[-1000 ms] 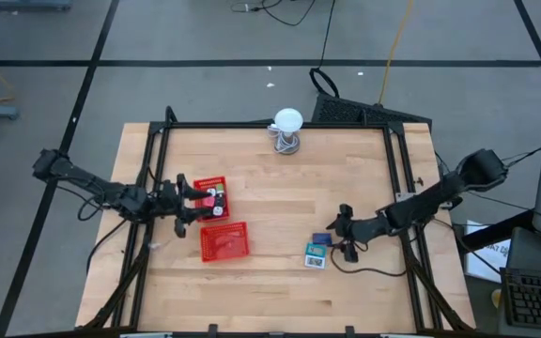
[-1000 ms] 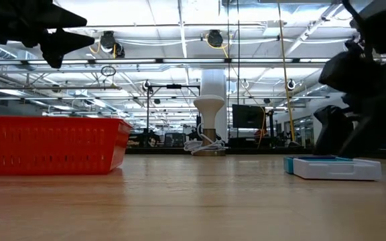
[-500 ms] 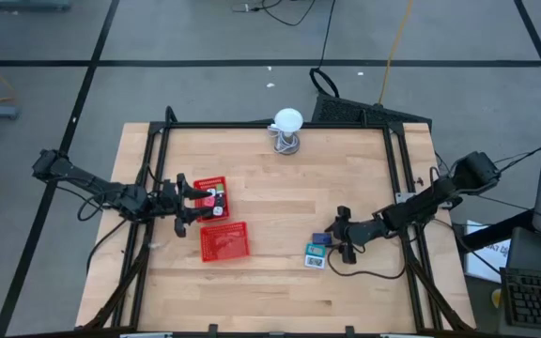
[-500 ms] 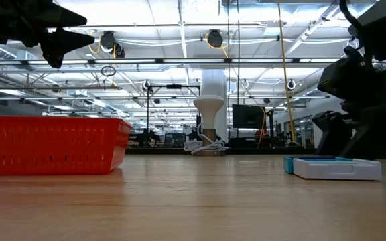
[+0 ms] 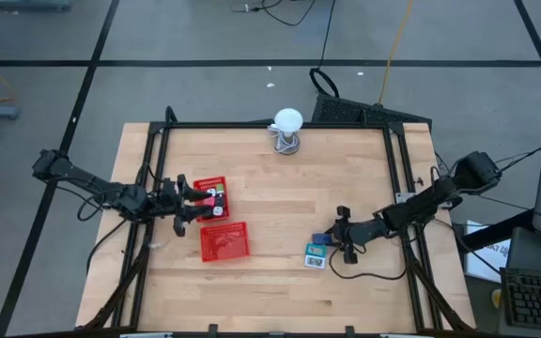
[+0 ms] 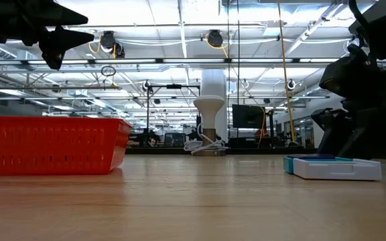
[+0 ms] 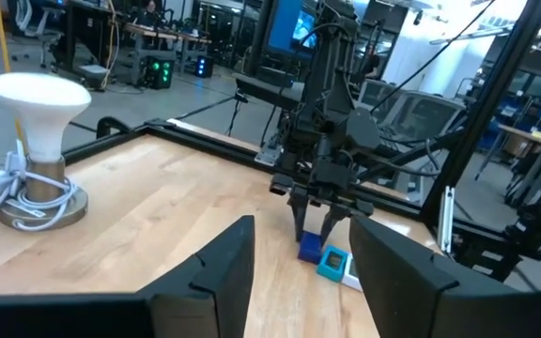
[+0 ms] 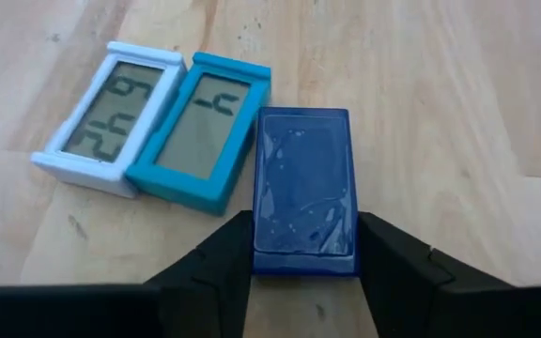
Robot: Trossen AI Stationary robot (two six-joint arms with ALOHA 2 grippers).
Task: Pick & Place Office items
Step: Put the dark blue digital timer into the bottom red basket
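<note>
A dark blue box (image 8: pixel 304 188) lies flat on the table beside a teal display unit (image 8: pixel 205 127) and a white one (image 8: pixel 111 113). My right gripper (image 8: pixel 304 258) is shut on the box; from above it shows right of the items (image 5: pixel 334 237). My left gripper (image 5: pixel 195 199) hovers open over a red mesh tray (image 5: pixel 212 197) holding small colourful pieces. Nothing is between its fingers (image 7: pixel 303 272). My right gripper pinches the blue box's two long sides near the end closest to the wrist (image 8: pixel 263 252), one finger on each side. The fingers come from the table's right, slanting down, and lie along the box. The box rests flat on the table.
A second red mesh tray (image 5: pixel 224 241) sits nearer the front edge, left of centre. A white light bulb on a round base with a cord round it stands at the far edge. A black frame (image 5: pixel 270 125) borders the table. Bare wood lies between the trays and the display units.
My right gripper has lowered a little, onto the blue box, and its fingers have drawn in against the box's sides. The box stays flat where it was.
</note>
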